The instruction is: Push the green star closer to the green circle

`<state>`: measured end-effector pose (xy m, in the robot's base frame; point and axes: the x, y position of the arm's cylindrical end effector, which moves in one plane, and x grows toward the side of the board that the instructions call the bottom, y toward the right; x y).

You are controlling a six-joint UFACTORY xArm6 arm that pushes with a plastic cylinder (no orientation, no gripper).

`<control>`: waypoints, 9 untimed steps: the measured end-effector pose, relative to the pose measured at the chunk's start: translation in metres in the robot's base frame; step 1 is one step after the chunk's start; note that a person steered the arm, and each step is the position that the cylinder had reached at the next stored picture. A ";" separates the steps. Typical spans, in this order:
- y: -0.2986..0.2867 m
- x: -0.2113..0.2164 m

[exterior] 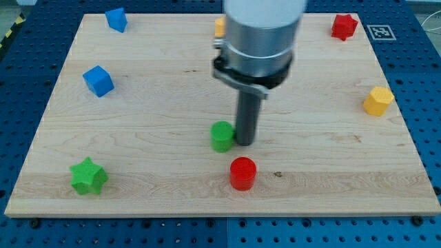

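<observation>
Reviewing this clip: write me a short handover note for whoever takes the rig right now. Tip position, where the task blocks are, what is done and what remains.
Tip: my tip is down on the board, right beside the green circle, on the circle's right in the view.
Blocks: the green star sits far off near the view's bottom left, nowhere near the tip. A red circle lies just below the green circle.
Done: the star is not yet close to the circle.
Left: bring the tip round to the star's left, then push it rightward toward the green circle.
</observation>
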<state>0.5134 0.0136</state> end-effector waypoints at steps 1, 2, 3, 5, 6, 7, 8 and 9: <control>-0.056 0.000; -0.097 0.000; -0.104 -0.004; -0.133 -0.043; -0.186 -0.043; -0.242 -0.040; -0.277 -0.024; -0.292 0.004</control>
<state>0.5176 -0.2782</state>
